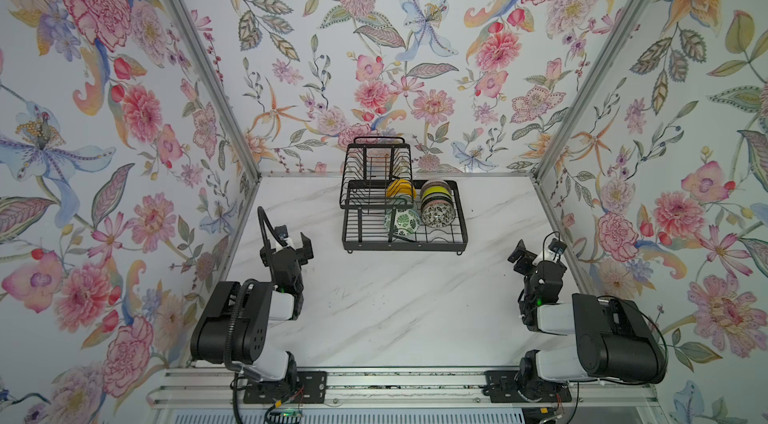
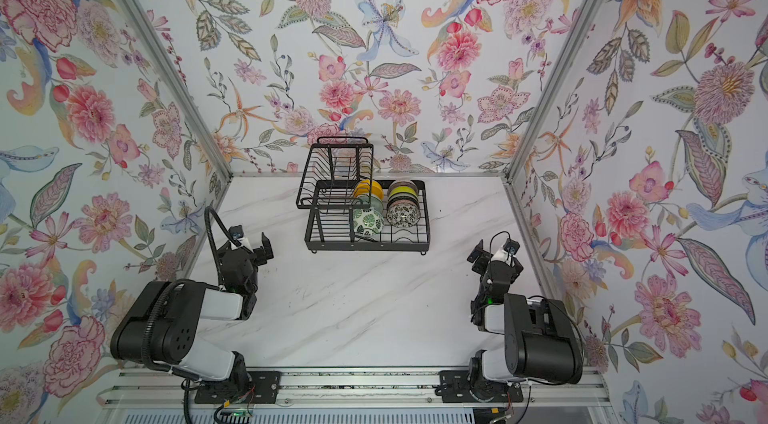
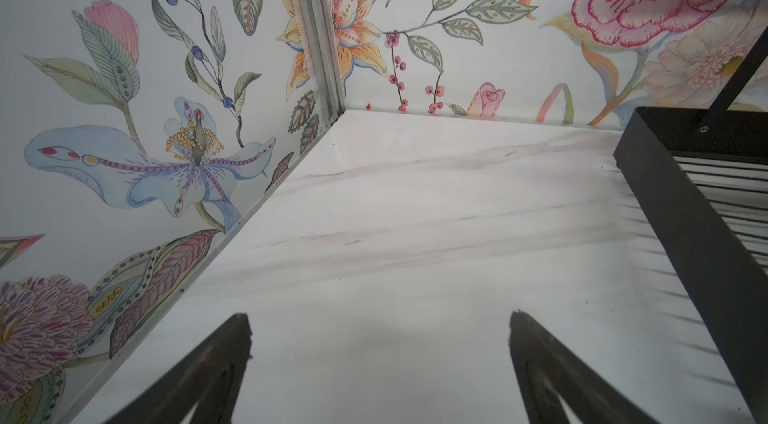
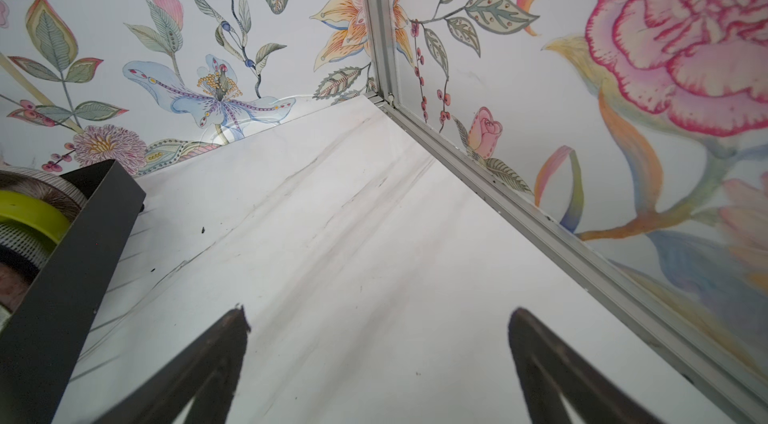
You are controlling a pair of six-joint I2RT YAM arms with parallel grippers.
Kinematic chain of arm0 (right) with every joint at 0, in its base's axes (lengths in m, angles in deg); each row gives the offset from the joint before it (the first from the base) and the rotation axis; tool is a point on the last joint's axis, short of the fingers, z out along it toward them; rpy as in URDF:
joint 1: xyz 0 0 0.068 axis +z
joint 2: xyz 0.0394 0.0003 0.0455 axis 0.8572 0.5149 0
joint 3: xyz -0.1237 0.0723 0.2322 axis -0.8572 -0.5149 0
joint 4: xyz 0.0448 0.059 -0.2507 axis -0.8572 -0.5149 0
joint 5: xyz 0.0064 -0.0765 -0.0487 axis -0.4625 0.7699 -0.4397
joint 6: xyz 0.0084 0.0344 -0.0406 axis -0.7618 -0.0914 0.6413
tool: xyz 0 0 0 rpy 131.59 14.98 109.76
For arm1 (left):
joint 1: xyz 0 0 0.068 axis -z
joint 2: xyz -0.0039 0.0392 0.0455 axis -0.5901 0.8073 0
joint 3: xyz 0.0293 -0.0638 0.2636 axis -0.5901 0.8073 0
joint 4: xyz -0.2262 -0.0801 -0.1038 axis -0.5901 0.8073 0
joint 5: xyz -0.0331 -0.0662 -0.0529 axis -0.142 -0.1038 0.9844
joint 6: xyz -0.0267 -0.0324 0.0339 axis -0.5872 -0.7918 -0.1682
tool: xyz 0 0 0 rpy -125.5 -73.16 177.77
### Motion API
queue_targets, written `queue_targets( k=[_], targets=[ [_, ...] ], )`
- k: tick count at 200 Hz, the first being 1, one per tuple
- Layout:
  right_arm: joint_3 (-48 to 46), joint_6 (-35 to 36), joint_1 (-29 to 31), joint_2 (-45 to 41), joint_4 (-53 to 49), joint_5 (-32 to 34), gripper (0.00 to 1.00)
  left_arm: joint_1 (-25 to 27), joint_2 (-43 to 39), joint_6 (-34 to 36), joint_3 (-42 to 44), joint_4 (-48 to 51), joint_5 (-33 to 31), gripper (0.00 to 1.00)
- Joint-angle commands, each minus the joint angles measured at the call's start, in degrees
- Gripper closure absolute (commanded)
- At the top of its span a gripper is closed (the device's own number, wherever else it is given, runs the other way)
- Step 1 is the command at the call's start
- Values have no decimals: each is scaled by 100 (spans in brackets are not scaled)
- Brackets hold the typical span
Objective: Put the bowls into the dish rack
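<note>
Our left hand and right hand both hang empty, fingers spread wide, low over the surface and well apart from the dish rack. The bowls stand on edge in its lower tray: a yellow bowl behind the leaf-patterned bowl, others stacked behind the black-and-white bowl. We see none on the surface, so loading looks finished. Best to keep clear of the rack. We cannot count all seven.
</note>
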Motion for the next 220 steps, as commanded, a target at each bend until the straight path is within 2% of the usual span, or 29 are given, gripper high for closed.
queue_targets(
  k=[1, 6, 17, 28, 45, 61, 94, 220],
  targets=[
    [68, 540, 192, 650, 999, -491, 1, 29, 60, 103, 74, -419, 94, 1],
    [108, 675, 308, 584, 897, -496, 1, 29, 60, 103, 74, -429, 103, 1],
    [390, 886, 560, 326, -128, -270, 1, 26, 63, 103, 74, -421, 113, 1],
    [496, 919, 411, 550, 3, -664, 1, 29, 66, 104, 74, -424, 105, 1],
    [554, 873, 389, 417, -357, -669, 1, 28, 64, 105, 76, -421, 114, 1],
    [556, 852, 370, 517, -172, -663, 1, 30, 61, 103, 75, -414, 109, 1],
    [674, 716, 176, 481, -491, -1017, 1, 29, 61, 104, 75, -407, 101, 1],
    [723, 697, 157, 494, -525, -1040, 1, 29, 64, 103, 65, -412, 104, 1]
  ],
)
